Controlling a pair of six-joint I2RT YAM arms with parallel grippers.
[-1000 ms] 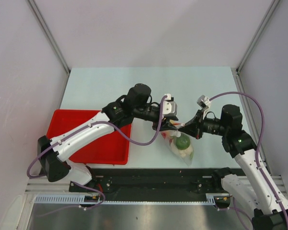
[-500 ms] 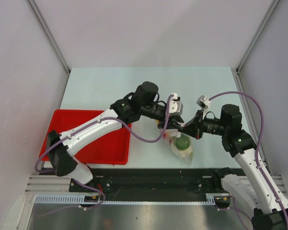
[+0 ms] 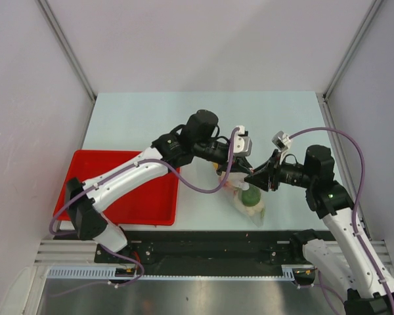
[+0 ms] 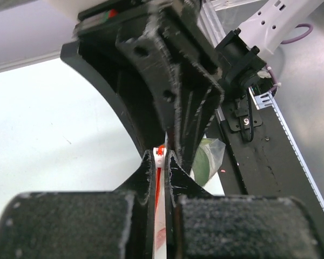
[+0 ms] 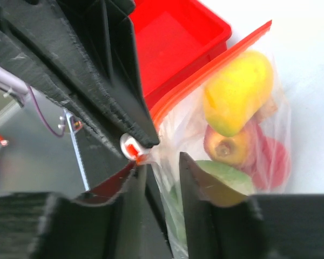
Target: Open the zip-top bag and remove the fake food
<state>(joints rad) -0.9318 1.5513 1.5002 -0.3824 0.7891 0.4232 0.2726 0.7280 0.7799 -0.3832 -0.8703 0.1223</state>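
The zip-top bag [image 3: 251, 202] hangs over the table between both grippers, with the fake food inside. My left gripper [image 4: 161, 156] is shut on the bag's red zip strip [image 4: 159, 186], just below the white slider [image 4: 160, 152]. My right gripper [image 5: 162, 164] faces it from the other side with its jaws apart and loose bag film in the gap. Through the plastic in the right wrist view I see a yellow oval [image 5: 237, 91], red balls [image 5: 270, 156] and a green piece [image 5: 221, 178]. In the top view the left gripper [image 3: 235, 169] and right gripper [image 3: 251, 177] nearly touch.
A red flat tray [image 3: 144, 203] lies at the table's left, under the left arm. The black base rail [image 3: 210, 243] runs along the near edge, just below the bag. Grey walls close off both sides.
The left gripper has closed on the zip strip. The right gripper, shut on the bag's mouth before, has opened and its arm has shifted slightly right.
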